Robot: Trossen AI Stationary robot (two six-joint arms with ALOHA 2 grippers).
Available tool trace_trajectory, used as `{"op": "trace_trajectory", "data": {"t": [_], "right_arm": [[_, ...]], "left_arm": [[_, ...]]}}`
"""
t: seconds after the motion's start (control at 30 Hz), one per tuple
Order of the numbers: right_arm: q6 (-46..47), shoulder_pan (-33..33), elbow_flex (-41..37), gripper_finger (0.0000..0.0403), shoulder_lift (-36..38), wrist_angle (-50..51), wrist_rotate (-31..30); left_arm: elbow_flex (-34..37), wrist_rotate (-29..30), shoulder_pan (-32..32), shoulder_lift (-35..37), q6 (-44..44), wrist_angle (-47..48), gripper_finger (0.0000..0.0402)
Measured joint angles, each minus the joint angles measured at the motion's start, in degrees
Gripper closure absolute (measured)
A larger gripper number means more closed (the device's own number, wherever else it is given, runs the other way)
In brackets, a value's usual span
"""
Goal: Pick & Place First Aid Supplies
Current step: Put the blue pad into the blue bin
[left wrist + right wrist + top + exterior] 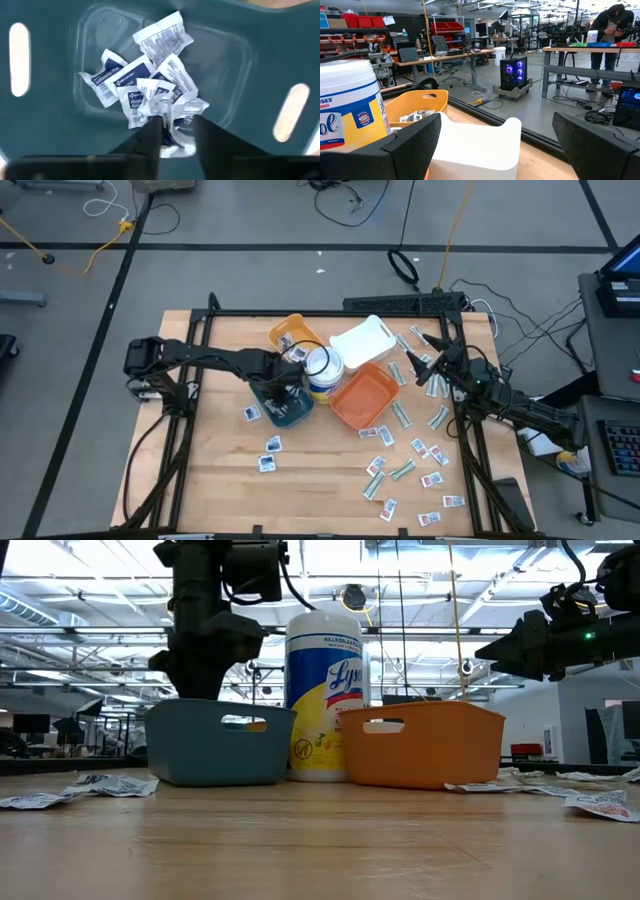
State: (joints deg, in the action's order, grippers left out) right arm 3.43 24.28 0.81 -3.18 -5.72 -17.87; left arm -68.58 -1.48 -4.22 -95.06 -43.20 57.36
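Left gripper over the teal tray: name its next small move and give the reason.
Probably open wider and lift straight up. The left gripper hangs over the teal tray, its fingers only slightly apart, with a packet between the tips above the pile of white-and-blue packets. More packets lie on the table, so it should let go and fetch another.

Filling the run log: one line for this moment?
left gripper: over teal tray, releasing packet | right gripper: open, waiting by white tray
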Motion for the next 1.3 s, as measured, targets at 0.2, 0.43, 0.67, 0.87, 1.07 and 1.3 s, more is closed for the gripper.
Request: {"op": "trace_trajectory", "data": {"t": [0.2,0.43,0.67,0.87,1.07,1.3], "right_arm": [[0.0,0.0,0.0,0.0026,0.0,0.0,0.0],[0.0,0.0,0.0,0.0026,0.0,0.0,0.0],[0.0,0.0,0.0,0.0026,0.0,0.0,0.0],[0.0,0.0,0.0,0.0026,0.0,0.0,0.0],[0.0,0.0,0.0,0.0026,0.0,0.0,0.0],[0.0,0.0,0.0,0.0026,0.0,0.0,0.0]], "left_arm": [[0.0,0.3,0.2,2.5,2.9,1.1,0.0185],[0.0,0.5,2.5,5.0,17.5,1.1,0.0146],[0.0,0.4,6.4,6.0,27.1,1.2,0.0138],[0.0,0.6,13.4,6.2,27.4,1.5,0.0137],[0.0,1.9,23.0,6.2,23.5,0.3,0.0137],[0.0,2.0,32.8,6.2,18.4,-1.7,0.0137]]}}
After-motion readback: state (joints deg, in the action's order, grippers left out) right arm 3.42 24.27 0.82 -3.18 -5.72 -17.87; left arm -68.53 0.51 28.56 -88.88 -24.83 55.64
